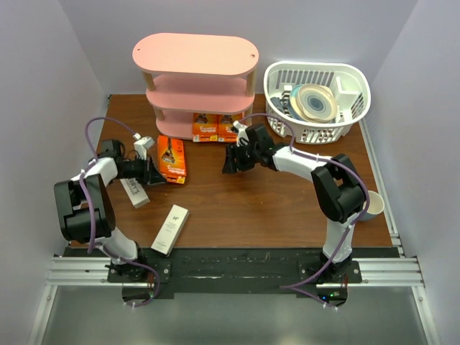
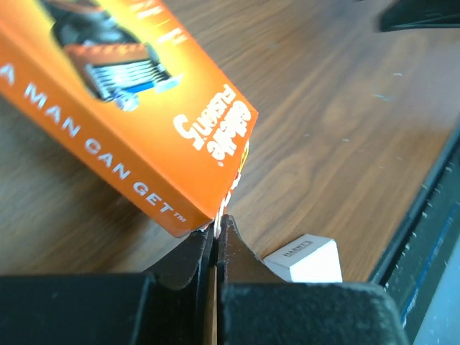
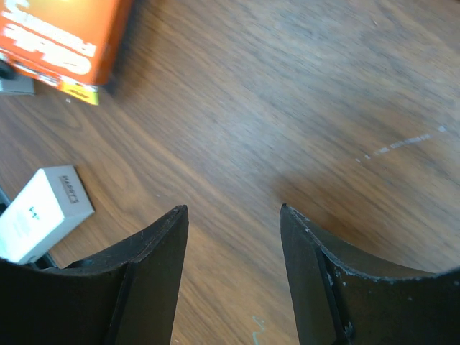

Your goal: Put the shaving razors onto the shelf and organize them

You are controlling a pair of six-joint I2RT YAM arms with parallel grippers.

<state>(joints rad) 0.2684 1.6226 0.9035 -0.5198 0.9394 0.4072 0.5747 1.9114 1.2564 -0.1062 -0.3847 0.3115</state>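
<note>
The pink shelf stands at the back, with two orange razor packs on its bottom board. A third orange pack is held above the table in front of it. My left gripper is shut, its tips gripping this pack's near corner. Two whitish razor boxes lie at the front left: one beside the left arm, and one nearer the edge. My right gripper hangs open over bare wood, holding nothing.
A white slatted basket with plates in it stands at the back right. A mug sits at the right edge by the right arm. The black rail runs along the table's near edge.
</note>
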